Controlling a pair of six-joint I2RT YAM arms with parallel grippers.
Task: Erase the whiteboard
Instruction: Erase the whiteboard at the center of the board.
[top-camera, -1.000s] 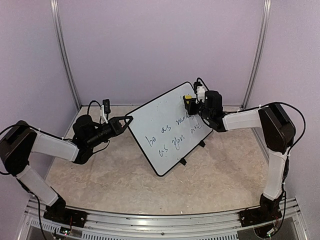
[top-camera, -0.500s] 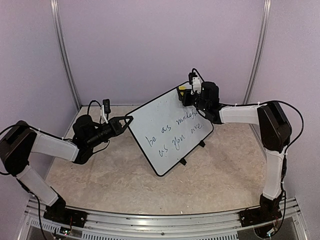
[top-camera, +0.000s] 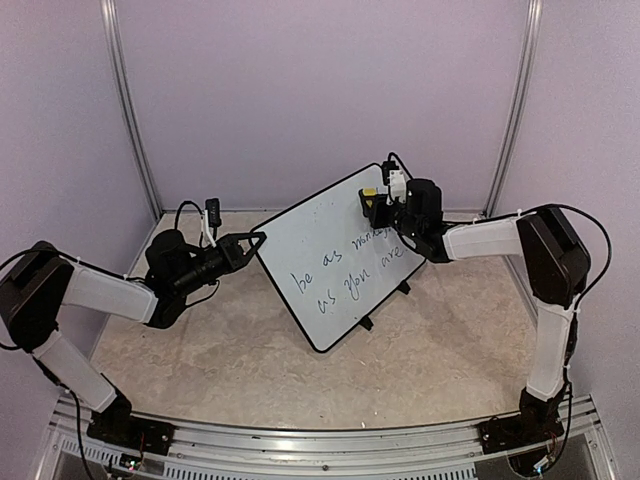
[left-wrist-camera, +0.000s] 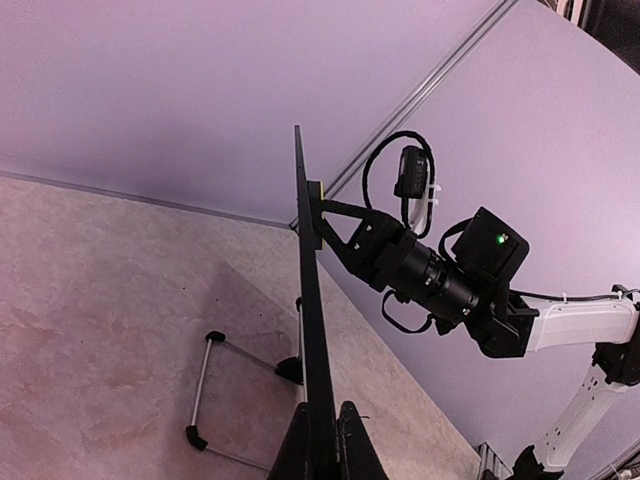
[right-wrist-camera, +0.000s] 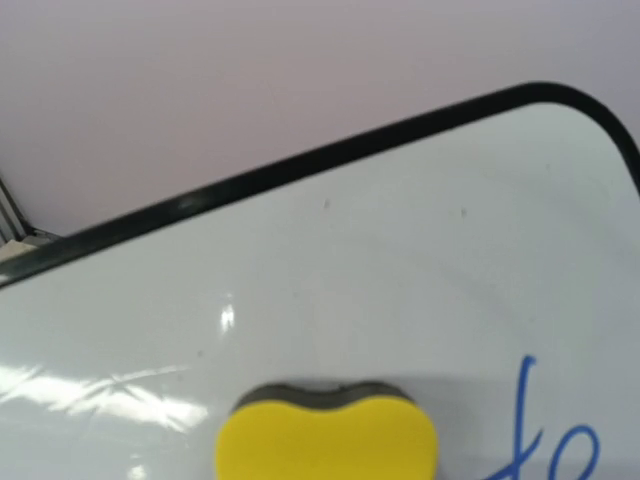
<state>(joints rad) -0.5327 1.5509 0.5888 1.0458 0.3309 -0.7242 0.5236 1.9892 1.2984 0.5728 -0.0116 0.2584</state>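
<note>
The whiteboard (top-camera: 335, 255) stands tilted on the table, white with a black rim and two lines of dark handwriting. My left gripper (top-camera: 258, 240) is shut on its left corner; in the left wrist view the board's thin edge (left-wrist-camera: 312, 330) runs up from between my shut fingers (left-wrist-camera: 322, 455). My right gripper (top-camera: 372, 203) is shut on a yellow sponge (top-camera: 371, 193) and holds it against the board's upper right part. In the right wrist view the sponge (right-wrist-camera: 327, 440) presses its dark pad on the white surface (right-wrist-camera: 330, 270), with blue writing (right-wrist-camera: 545, 445) to its right. The right fingers are out of frame there.
The board's silver wire stand (left-wrist-camera: 215, 395) rests on the beige stone-patterned tabletop (top-camera: 250, 350) behind the board. Lilac walls with metal corner rails (top-camera: 515, 100) close in the back and sides. The right arm (left-wrist-camera: 460, 285) shows beyond the board in the left wrist view.
My right gripper with the sponge rose to the board's top edge, then came back down and a little right onto the upper right of the board. The left arm and board have not moved.
</note>
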